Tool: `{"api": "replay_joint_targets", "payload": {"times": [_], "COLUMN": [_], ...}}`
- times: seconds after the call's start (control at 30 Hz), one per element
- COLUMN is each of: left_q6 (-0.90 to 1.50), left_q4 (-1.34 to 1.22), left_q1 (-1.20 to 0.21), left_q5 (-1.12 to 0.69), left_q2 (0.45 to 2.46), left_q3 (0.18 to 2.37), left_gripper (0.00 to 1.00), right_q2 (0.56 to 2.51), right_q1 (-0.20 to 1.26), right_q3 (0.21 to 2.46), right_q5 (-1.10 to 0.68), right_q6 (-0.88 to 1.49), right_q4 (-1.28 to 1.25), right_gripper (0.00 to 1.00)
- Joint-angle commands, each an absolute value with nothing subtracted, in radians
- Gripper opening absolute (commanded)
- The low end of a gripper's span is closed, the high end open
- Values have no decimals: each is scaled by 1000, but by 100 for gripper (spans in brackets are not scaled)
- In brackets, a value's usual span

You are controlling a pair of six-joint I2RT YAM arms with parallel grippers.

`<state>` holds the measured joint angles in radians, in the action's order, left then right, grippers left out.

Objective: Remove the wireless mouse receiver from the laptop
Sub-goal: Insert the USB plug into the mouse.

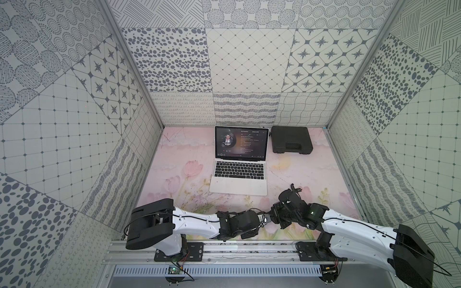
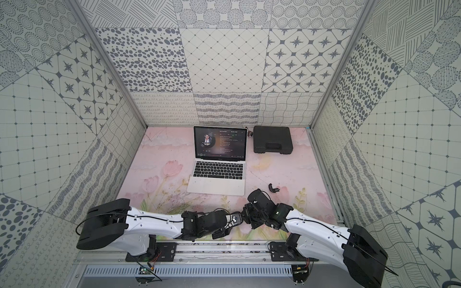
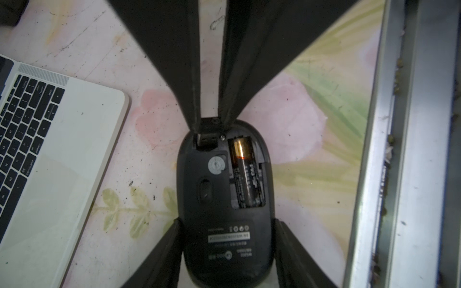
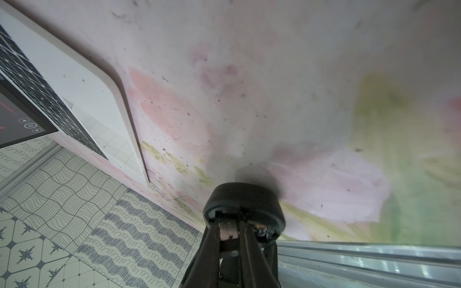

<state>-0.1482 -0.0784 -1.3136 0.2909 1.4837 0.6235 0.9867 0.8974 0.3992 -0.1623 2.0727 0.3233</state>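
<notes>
Off the laptop's front corner, bare mat between, the left gripper clamps the upturned mouse while the narrowed right gripper pinches the wireless mouse receiver at its slot.

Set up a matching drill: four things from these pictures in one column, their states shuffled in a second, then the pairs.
1 laptop
2 toolbox
3 mouse
4 battery

A closed, at the back
B in the mouse's open bay
C open, screen lit
D gripped, underside up

Pairs: 1-C, 2-A, 3-D, 4-B
</notes>
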Motion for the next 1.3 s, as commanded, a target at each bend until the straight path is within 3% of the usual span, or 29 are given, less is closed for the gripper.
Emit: {"api": "replay_joint_targets", "payload": {"times": [0.0,1.27], "left_q6": [-120,-187], "left_q4": [-117,-75], "left_q1": [-1318,-1427], "left_q5": [317,423], "left_q2": [1477,1499], "left_q3": [626,721], "left_gripper": [5,4], "right_q2": [968,1051], "right_q1": [901,905], "right_q3": [382,406], "right_q5": [-143,-174], "right_q6": [2091,2076], "right_q4": [316,282], "right_gripper": [0,0]}}
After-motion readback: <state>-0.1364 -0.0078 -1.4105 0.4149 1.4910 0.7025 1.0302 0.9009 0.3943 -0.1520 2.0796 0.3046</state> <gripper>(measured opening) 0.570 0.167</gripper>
